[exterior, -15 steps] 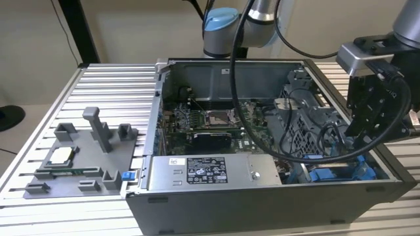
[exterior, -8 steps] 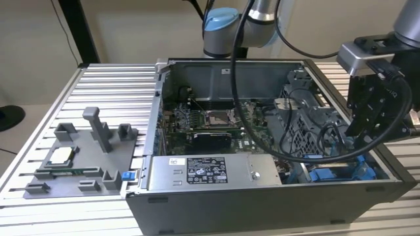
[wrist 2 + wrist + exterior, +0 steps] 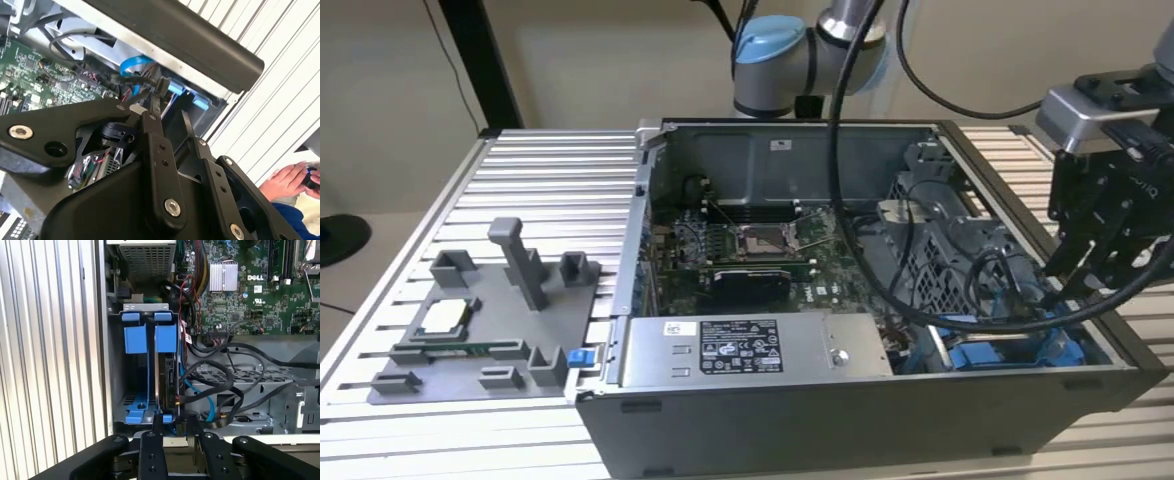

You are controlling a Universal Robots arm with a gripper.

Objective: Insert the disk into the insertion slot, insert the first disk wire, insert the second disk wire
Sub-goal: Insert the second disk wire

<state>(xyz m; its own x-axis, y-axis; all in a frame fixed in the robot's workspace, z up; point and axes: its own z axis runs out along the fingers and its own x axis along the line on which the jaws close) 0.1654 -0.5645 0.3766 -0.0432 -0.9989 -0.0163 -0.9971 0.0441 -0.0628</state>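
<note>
At the fingers (image 3: 154, 450): drawn narrow on a small black wire plug (image 3: 178, 412).
Disk: silver-grey drive in blue plastic carrier (image 3: 169, 375) sat edge-on in the dark metal insertion slot (image 3: 145, 307).
Bearing: dead ahead of the plug, long axis along the reach.

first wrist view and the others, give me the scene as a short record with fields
disk: on edge inside the insertion slot, in its blue carrier
insertion slot: blue-railed bay in a corner of the open computer case
gripper: down at the end of the disk
blue cable: curves beside the slot; where it ends cannot be told
hand: a person's, beyond the case in the second wrist view
</note>
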